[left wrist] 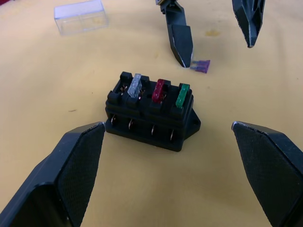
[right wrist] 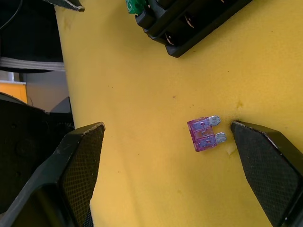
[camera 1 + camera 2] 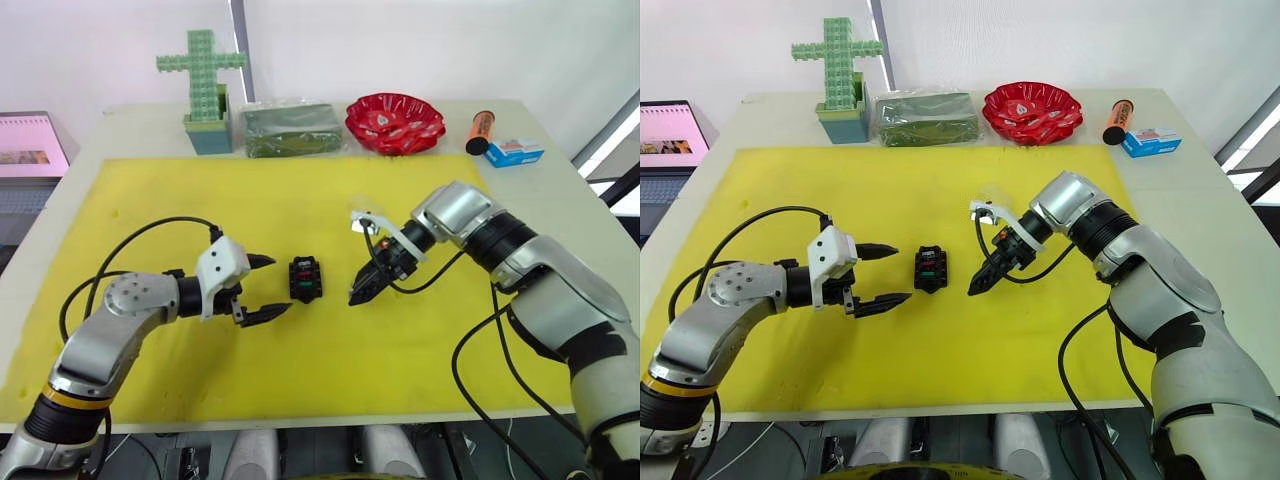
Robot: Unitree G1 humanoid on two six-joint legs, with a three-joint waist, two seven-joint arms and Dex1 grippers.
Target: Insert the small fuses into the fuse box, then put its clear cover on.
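The fuse box (image 3: 305,279) is lying on the yellow mat (image 3: 300,370) at the centre of the head view, between the two grippers and touched by neither. In the left wrist view three fuses are being held upright in its top slots: a pale grey fuse (image 1: 135,85), a red fuse (image 1: 158,90) and a green fuse (image 1: 182,96).

The left gripper (image 3: 264,288) is being held at the left of centre with its fingers spread wide, the tips pointing toward the box. The right gripper (image 3: 362,290) is being held just right of the box, pointing down at the mat, its fingers likewise spread and empty. A purple fuse (image 2: 203,134) is lying flat on the mat between the right fingers, just beside one fingertip (image 2: 244,130); whether it is being touched cannot be told.

The clear cover (image 1: 79,16) is resting on the mat in the upper left of the left wrist view, well apart from the box.
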